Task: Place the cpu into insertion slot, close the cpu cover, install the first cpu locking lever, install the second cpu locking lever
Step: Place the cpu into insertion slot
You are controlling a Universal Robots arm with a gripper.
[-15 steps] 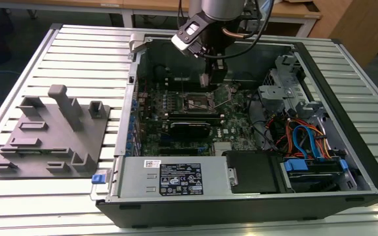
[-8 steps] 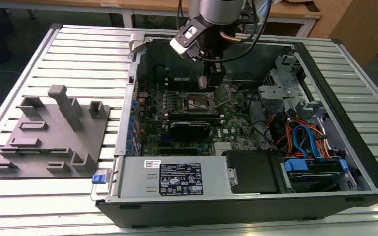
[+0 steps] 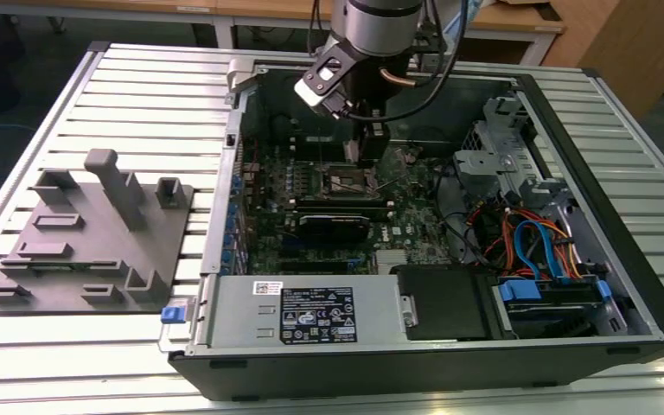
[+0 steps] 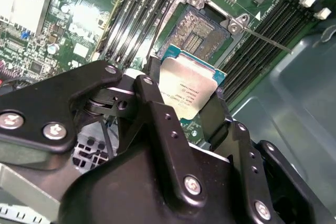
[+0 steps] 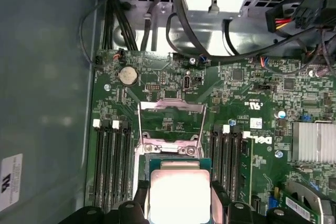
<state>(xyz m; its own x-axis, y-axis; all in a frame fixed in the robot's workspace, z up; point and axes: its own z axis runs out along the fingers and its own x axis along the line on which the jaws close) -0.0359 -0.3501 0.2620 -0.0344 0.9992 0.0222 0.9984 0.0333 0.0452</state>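
Gripper and cpu at the socket, open computer case [image 3: 626,199]. The gripper [image 4: 185,98] is clenched on the cpu [image 4: 188,92]: two dark fingers [image 4: 148,90] pinch opposite edges of the chip, and its silver-grey top faces both wrist cameras. In the first wrist view the cpu [image 5: 178,192] sits between the jaws, with its green border showing along the far edge.

In the second wrist view the insertion slot [image 4: 202,32] shows beyond the chip, on the side away from the gripper body. Its dark contact field is bare, so the chip is not yet seated. The cpu is held above the slot and overlaps only its near rim. The chip is slightly longer one way than the other. Its edges run close to parallel with the slot's rim in both wrist views.

Past the slot, the cpu cover [image 5: 171,107] is swung open and lies back toward the coin battery [image 5: 127,75], leaving the socket uncovered. A thin metal lever [image 4: 268,40] juts out from one corner of the slot, free of its catch.

Long black memory slots [image 5: 113,161] flank the socket on the green motherboard [image 5: 252,87]. In the exterior view the gripper [image 3: 361,154] hangs inside the case, just above the insertion slot [image 3: 349,180].
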